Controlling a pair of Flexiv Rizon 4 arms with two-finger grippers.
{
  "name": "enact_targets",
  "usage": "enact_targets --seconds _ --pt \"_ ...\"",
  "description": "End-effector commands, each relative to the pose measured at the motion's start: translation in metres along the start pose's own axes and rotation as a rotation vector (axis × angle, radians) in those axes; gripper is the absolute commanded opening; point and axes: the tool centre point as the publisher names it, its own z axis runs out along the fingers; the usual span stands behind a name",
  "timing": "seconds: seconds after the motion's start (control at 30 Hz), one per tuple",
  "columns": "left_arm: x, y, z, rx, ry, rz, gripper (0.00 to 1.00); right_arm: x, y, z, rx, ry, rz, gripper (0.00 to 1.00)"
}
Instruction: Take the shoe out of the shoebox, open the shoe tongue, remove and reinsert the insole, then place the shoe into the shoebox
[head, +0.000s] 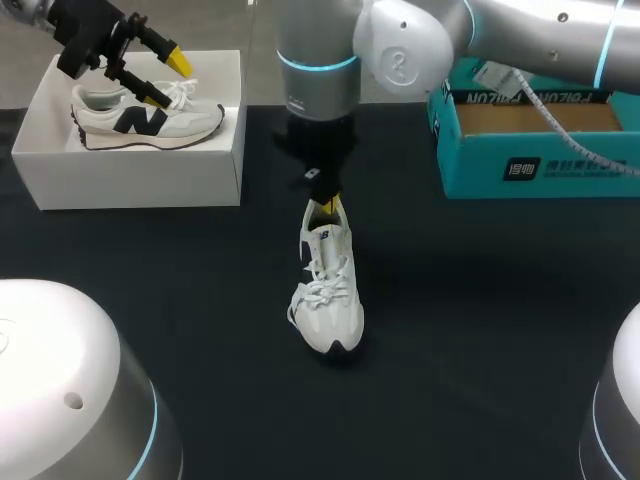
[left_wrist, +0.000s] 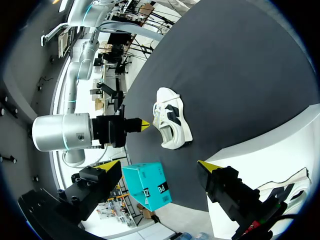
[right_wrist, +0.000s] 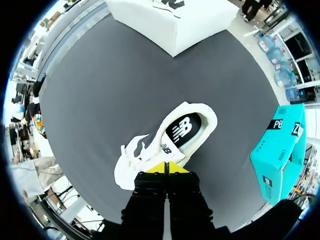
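Note:
A white sneaker (head: 328, 300) lies on the black table, toe toward the near edge, its black insole (right_wrist: 182, 131) showing inside. My right gripper (head: 323, 207) is shut, tips (right_wrist: 166, 167) together at the shoe's heel end, close by the tongue; I cannot tell whether anything is pinched. A second white sneaker (head: 150, 118) sits upright in the white shoebox (head: 130, 175) at the far left. Over that box hangs my left gripper (head: 168, 78), open and holding nothing. In the left wrist view the table sneaker (left_wrist: 172, 125) and the right gripper (left_wrist: 142, 125) lie ahead of the left gripper (left_wrist: 159, 165).
A teal cardboard box (head: 520, 165) stands open at the far right, a cable draped over it. The right arm reaches in from the right across the back of the table. Bare black cloth surrounds the sneaker in the middle.

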Motion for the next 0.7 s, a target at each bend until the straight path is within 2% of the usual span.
enact_targets --seconds 0.03,0.07,0.1,0.13,0.17,0.3,0.47,0.5,0.53,0.7 --pt "0.0 0.0 -0.001 0.002 0.002 0.001 1.0 0.002 -0.001 -0.001 -0.021 -0.04 -0.274 0.0" --pt "0.0 0.0 -0.001 0.002 0.002 0.001 1.0 -0.003 0.004 -0.001 -0.062 -0.055 -0.386 0.0" --pt "0.0 0.0 -0.001 0.002 0.002 0.001 1.0 -0.007 0.004 -0.003 -0.046 -0.082 -0.405 0.0" --pt "0.0 0.0 -0.001 0.002 0.002 0.001 1.0 -0.016 0.007 -0.004 -0.064 -0.095 -0.504 0.0" --pt "0.0 0.0 -0.001 0.002 0.002 0.001 1.0 -0.022 0.008 -0.005 -0.113 -0.085 -0.545 0.0" --pt "0.0 0.0 -0.001 0.002 0.002 0.001 1.0 -0.042 0.012 -0.005 -0.06 -0.114 -0.585 0.0" --pt "0.0 0.0 -0.001 0.002 0.002 0.001 1.0 -0.059 0.022 0.001 -0.07 -0.121 -0.671 0.0" --pt "0.0 0.0 -0.001 0.002 0.002 0.001 1.0 -0.061 0.024 0.003 -0.061 -0.121 -0.676 0.13" --pt "0.0 0.0 -0.001 0.002 0.002 0.001 1.0 -0.063 0.028 0.007 -0.058 -0.12 -0.69 0.38" --pt "0.0 0.0 -0.001 0.002 0.002 0.001 1.0 -0.063 0.046 0.014 -0.048 -0.122 -0.692 0.43"
